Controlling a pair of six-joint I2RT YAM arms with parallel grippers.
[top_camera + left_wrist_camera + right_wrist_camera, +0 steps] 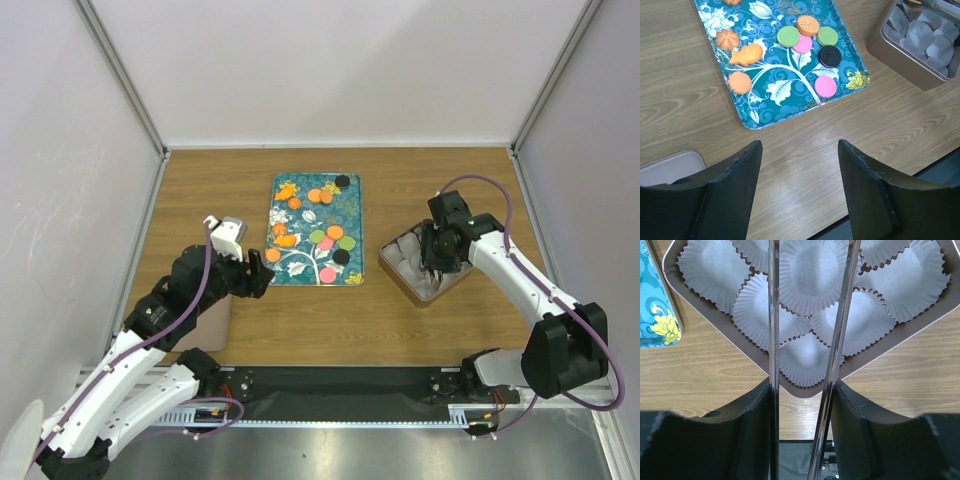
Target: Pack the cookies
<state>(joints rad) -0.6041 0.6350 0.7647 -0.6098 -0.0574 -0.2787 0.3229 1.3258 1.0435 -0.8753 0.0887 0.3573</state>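
Note:
Several cookies in orange, green, pink and black (335, 232) lie on the teal flower-print tray (300, 268). In the left wrist view a green (788, 36), a pink (824, 86) and a black cookie (830, 56) lie on the tray (775, 95). My left gripper (262, 272) (799, 145) is open and empty above bare table near the tray's near edge. My right gripper (437, 262) (802, 385) is partly open around metal tongs (773, 315) over the brown tin (805, 392) of empty white paper cups (812, 270). The tongs' tips are out of view.
The tin (388, 268) (900, 65) stands to the right of the tray, close to it. A flat grey piece (210, 320) (670, 165) lies on the table under my left arm. White walls enclose the table on three sides.

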